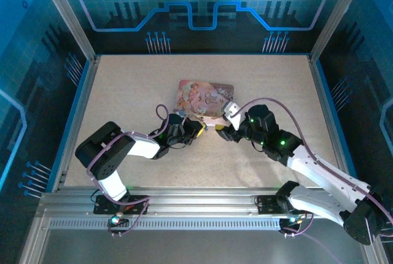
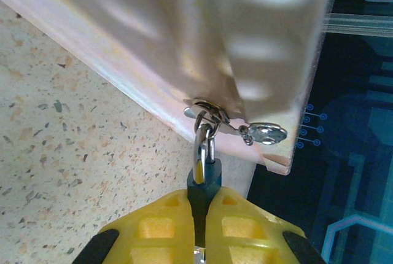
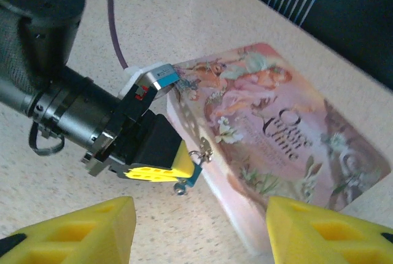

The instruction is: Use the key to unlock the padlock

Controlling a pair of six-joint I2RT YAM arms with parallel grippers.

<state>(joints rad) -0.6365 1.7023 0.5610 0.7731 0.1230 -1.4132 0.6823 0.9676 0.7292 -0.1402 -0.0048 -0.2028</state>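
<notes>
From above, the left arm [image 1: 123,147] and the right arm [image 1: 319,169] reach in over the speckled table [image 1: 123,92] and meet at the near edge of the pink tin box [image 1: 206,99]. The left jaws come in from the left and the right jaws from the right, close to each other. The lock itself is too small to make out here. In the left wrist view, the yellow pads [image 2: 159,227] are pressed together on the teal body of the padlock [image 2: 202,181]. Its silvery shackle [image 2: 204,144] rises from between them and passes through a small metal loop [image 2: 206,109] at the box's lower edge. A little silvery tab [image 2: 267,133] lies just beside that loop. The box lies flat on the table at this edge. In the right wrist view, the right jaws stand wide apart with nothing between them, one yellow pad [image 3: 92,224] at each lower corner. Beyond them the left jaws grip the padlock against the side of the box. A tiny dark piece [image 3: 180,188] sticks out at the lock's lower end, too small to tell whether it is the key.
</notes>
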